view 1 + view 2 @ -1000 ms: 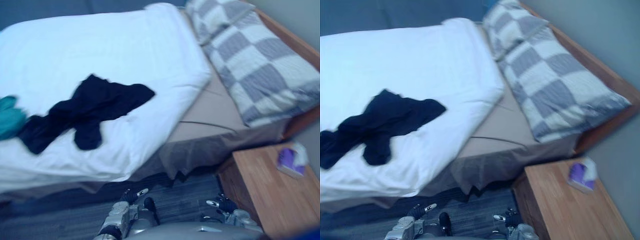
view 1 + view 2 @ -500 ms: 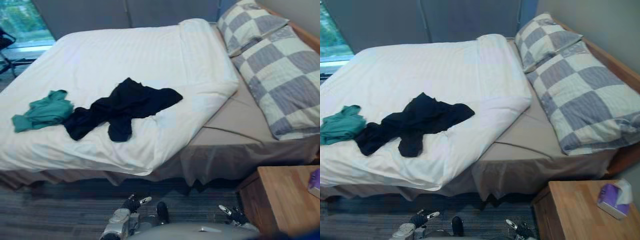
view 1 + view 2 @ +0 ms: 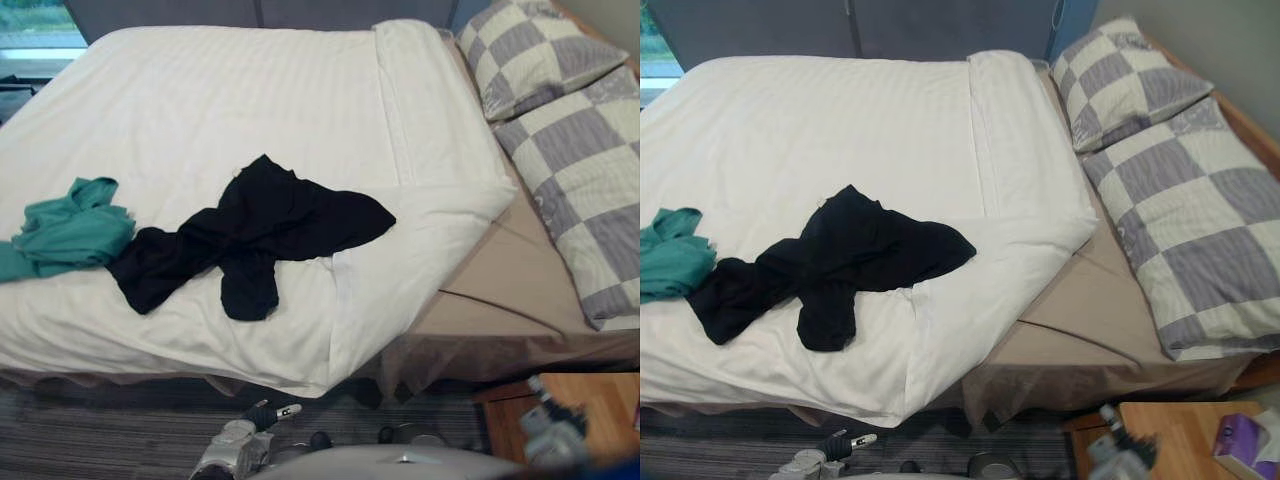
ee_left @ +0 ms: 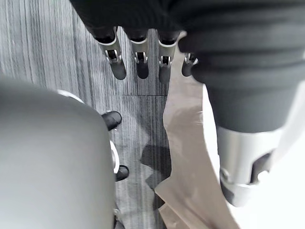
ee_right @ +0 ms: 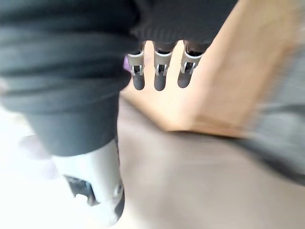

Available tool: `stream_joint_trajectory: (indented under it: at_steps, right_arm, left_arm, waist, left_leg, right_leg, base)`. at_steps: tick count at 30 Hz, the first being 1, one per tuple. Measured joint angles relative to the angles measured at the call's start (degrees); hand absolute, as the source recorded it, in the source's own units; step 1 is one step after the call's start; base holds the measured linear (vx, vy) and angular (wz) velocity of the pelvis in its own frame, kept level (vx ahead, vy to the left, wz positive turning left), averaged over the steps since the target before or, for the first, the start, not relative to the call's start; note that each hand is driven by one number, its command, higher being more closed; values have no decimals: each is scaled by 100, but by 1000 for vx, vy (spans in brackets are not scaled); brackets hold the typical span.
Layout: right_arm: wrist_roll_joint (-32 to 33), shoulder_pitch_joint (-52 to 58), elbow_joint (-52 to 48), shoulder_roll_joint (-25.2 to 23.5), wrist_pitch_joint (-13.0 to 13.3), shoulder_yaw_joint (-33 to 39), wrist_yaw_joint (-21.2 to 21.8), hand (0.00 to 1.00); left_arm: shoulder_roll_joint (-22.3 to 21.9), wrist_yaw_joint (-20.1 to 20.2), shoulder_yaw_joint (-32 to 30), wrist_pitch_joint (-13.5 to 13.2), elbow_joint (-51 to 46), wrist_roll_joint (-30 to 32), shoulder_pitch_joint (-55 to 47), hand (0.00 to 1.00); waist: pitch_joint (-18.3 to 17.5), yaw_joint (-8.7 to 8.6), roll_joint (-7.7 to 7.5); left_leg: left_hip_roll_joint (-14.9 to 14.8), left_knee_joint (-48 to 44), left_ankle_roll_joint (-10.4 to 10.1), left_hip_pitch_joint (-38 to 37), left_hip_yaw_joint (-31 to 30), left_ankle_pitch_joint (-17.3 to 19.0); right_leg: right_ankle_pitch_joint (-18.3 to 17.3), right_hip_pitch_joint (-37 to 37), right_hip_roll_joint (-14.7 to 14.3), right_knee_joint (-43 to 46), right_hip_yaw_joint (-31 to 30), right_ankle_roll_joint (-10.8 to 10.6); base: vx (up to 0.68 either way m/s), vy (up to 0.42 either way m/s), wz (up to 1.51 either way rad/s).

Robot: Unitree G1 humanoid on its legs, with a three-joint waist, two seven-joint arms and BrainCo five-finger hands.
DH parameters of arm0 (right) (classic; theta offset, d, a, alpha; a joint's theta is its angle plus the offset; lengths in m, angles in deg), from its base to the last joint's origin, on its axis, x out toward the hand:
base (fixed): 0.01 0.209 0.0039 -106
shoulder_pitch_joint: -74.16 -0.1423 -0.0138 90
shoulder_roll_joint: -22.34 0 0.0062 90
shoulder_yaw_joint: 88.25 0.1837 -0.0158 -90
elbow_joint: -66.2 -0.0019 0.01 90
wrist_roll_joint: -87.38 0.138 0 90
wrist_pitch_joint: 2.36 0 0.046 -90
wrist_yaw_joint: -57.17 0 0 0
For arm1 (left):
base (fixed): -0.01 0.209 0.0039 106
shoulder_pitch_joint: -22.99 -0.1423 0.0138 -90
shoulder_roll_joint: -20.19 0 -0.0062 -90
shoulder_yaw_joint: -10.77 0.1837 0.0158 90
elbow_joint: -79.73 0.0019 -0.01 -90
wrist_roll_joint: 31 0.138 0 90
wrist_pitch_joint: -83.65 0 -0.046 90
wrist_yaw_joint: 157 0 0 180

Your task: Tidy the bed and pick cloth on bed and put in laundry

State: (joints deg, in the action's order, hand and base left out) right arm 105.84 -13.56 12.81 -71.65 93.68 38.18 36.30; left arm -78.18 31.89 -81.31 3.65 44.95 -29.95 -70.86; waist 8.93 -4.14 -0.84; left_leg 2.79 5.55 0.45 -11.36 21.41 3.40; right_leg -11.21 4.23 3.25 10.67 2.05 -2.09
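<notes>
- Black cloth sprawls mid-frame on the white duvet, with the teal cloth at centre left; a careless grab could bunch the duvet too.
- Left hand and right hand hang low, fingers straight and slightly apart, empty; the right is near the wooden nightstand and might bump it.
- No writing is legible anywhere I can see.

Black cloth, teal cloth, white faintly striped duvet, grey-and-cream checked pillows, seemingly purple box
</notes>
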Motion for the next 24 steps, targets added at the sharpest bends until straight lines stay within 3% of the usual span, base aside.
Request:
stream_joint_trajectory:
  at_steps: [4,8,12,16,24]
  right_arm:
    - [-851,-440,-750,792,119,114,-68,0]
    - [-1734,-992,-1896,1313,148,-567,317,0]
    - [-2634,-1154,-2817,1349,-84,-1643,928,0]
    - [-3258,-1415,-2949,1347,-373,-2657,1544,0]
    - [-4016,-2243,-2723,1349,-940,-3651,2199,0]
  left_arm:
    - [77,11,197,114,-132,-46,-88,0]
    - [88,-3,358,211,-277,-224,-179,0]
    - [56,-54,683,202,-350,-220,-182,0]
    - [47,-118,807,173,-448,-208,-211,0]
    - [28,-188,828,43,-459,-6,-213,0]
  waist:
    - [-32,-21,38]
    - [-58,-117,50]
    - [-85,-107,75]
    - [-90,-93,79]
    - [-223,59,62]
  left_leg:
    - [-178,0,-44,-170,-16,29]
    - [-289,-1,-44,-147,-30,29]
    - [-339,-2,-44,-154,-108,28]
    - [-359,-2,-44,-153,-268,28]
    - [-347,-1,-29,26,-479,6]
  right_leg:
    - [48,194,-174,4,-6,79]
    - [53,137,-302,1,-143,86]
    - [59,169,-350,-26,-148,97]
    - [82,213,-364,-33,-148,130]
    - [125,201,-352,-213,-121,180]
  base:
    - [109,-91,5]
    - [42,-67,-5]
    - [17,-39,3]
    - [-16,7,15]
    - [-66,1,12]
